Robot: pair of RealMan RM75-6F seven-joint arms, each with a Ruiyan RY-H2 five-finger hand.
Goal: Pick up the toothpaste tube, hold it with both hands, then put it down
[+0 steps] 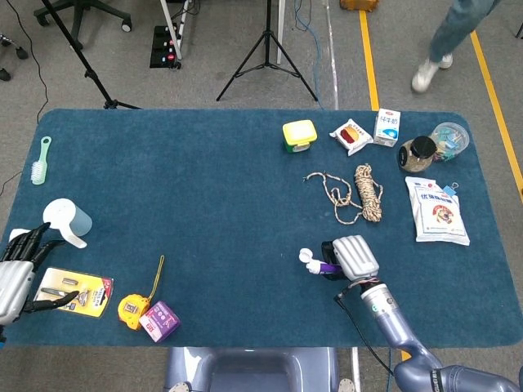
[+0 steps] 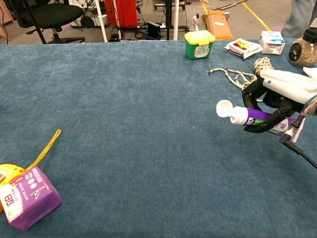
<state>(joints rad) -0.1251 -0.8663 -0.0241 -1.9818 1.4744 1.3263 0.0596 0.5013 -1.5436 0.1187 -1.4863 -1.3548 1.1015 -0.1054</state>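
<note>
Fingers (image 2: pixel 260 121) of the right hand (image 2: pixel 282 96) grasp the toothpaste tube (image 2: pixel 247 117), lifted off the tabletop (image 2: pixel 148 124); left hand (image 1: pixel 18 273), fingers spread and empty, hasn't joined yet.

This is a robotics lab or studio-like test room. A table covered in dark blue carpet-like cloth (image 1: pixel 229 196) stands on a grey floor marked with yellow tape lines (image 1: pixel 369 57). Black tripod stands (image 1: pixel 266 57) and a power strip with cables (image 1: pixel 167 45) sit behind it, an office chair (image 2: pixel 42 15) is nearby, and a person's legs (image 1: pixel 449 41) pass at the back
</note>
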